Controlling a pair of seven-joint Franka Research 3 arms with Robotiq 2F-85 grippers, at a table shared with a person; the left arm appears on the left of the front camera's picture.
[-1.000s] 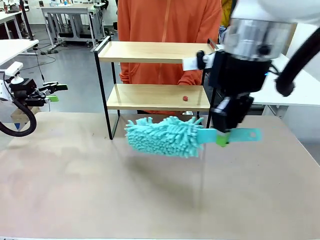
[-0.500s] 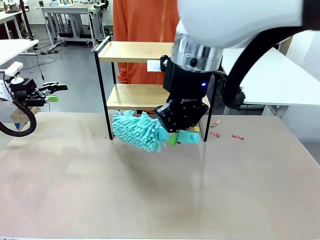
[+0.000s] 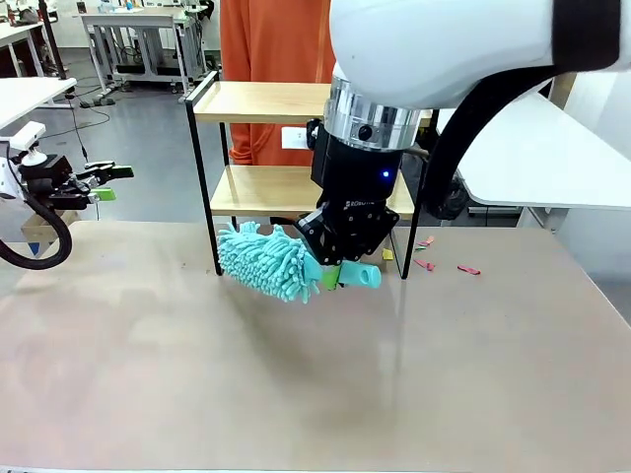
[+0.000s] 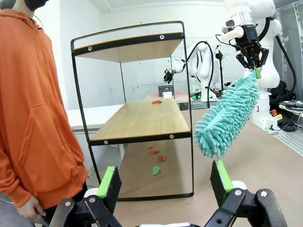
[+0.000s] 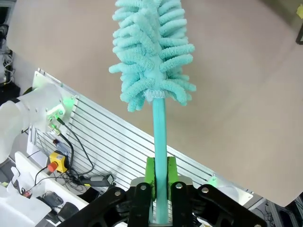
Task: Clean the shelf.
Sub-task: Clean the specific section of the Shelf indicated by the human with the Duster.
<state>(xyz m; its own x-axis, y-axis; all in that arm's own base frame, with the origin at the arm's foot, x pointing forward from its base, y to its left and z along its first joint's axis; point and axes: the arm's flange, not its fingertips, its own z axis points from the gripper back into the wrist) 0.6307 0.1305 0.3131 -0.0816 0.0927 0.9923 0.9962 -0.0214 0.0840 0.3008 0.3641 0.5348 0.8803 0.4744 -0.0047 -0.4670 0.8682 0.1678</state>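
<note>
The shelf (image 3: 261,102) stands at the table's far side, with two wooden boards in a black frame. My right gripper (image 3: 336,275) is shut on the handle of a teal fluffy duster (image 3: 264,260), in front of the shelf's lower board. The duster head hangs low by the left front leg. In the right wrist view the handle (image 5: 159,135) runs between the shut green pads (image 5: 149,172) to the duster head (image 5: 151,52). My left gripper (image 3: 110,183) is open and empty, off the table's left. Its own view shows the shelf (image 4: 142,120), a red scrap (image 4: 156,101) on the lower board, and the duster (image 4: 227,116).
A person in an orange hoodie (image 3: 271,39) stands behind the shelf. Small red and green scraps (image 3: 426,262) lie on the table right of the shelf, and more scraps (image 4: 155,161) lie under it. The near half of the table (image 3: 296,394) is bare.
My right arm swung left with the duster, from the shelf's right side to its front. The duster head now sits by the left front leg. The left arm stayed still.
</note>
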